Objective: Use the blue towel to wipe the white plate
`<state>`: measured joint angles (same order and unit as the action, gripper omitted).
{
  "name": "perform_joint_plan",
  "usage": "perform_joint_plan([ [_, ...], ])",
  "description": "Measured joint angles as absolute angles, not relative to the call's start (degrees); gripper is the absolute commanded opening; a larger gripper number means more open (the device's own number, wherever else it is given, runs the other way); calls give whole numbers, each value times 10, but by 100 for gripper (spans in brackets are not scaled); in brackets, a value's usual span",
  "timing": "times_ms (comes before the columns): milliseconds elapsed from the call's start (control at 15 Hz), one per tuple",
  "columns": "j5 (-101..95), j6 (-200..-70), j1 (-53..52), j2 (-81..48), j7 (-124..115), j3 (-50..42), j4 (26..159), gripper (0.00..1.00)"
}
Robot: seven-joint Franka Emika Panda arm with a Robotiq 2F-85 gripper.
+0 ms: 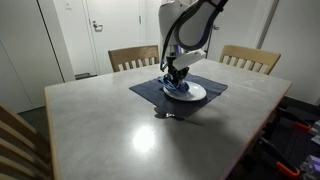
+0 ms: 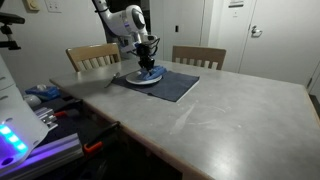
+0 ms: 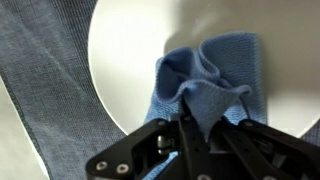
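Jaws of the gripper (image 3: 192, 120) were seen clamped tightly around the bunched blue towel (image 3: 215, 75), which was pressed onto the white plate (image 3: 130, 45). The plate was set on a dark placemat (image 3: 45, 70) on the table (image 1: 110, 130).

Jaws down on blue towel (image 2: 147, 72), atop white plate (image 2: 138, 80); plate on dark placemat (image 2: 174, 86), grey table (image 2: 235, 115).

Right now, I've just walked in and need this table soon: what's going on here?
The robot's gripper is shut on a bunched blue towel, holding it on a white plate. The plate sits on a dark placemat on the grey table. It looks like the plate is being wiped.
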<state>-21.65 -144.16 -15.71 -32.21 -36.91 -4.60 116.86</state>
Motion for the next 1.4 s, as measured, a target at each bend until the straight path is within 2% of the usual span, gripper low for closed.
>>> perform_joint_plan([
  [400, -104, -1484, -123, -321, -216, 2, 1171, 2],
  [800, 15, -1387, -53, -320, -21, 71, 1156, 2],
  [1067, -5, -1296, -57, -321, -11, 57, 1145, 2],
  [1400, -116, -1214, -104, -327, -119, 0, 1137, 2],
])
